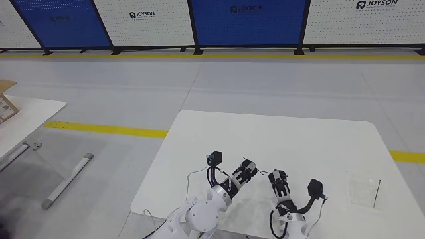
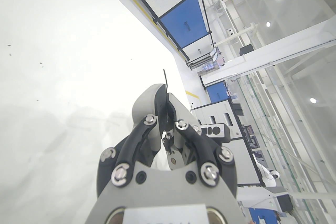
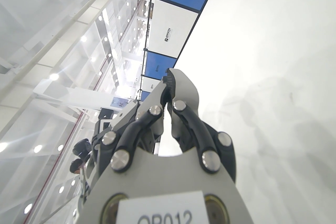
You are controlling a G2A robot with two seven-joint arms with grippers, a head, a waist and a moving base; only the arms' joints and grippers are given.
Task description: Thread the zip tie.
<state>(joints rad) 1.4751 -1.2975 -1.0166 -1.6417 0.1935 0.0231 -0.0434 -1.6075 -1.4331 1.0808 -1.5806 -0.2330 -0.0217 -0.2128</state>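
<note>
The thin black zip tie (image 2: 165, 79) sticks out past the tips of my left gripper (image 2: 167, 92), which is shut on it a little above the white table (image 2: 65, 25). In the top view the left gripper (image 1: 248, 168) hangs over the table top, and a short piece of the zip tie (image 1: 261, 170) points toward my right gripper (image 1: 277, 176) close beside it. The right gripper (image 3: 168, 76) is shut, fingertips pressed together; I cannot make out anything between them.
A clear plastic box (image 1: 363, 189) sits near the table's right edge, with another black zip tie (image 1: 378, 193) leaning at its side. The table (image 1: 279, 133) stretches bare beyond both grippers. A second white table (image 1: 26, 116) stands off to the left.
</note>
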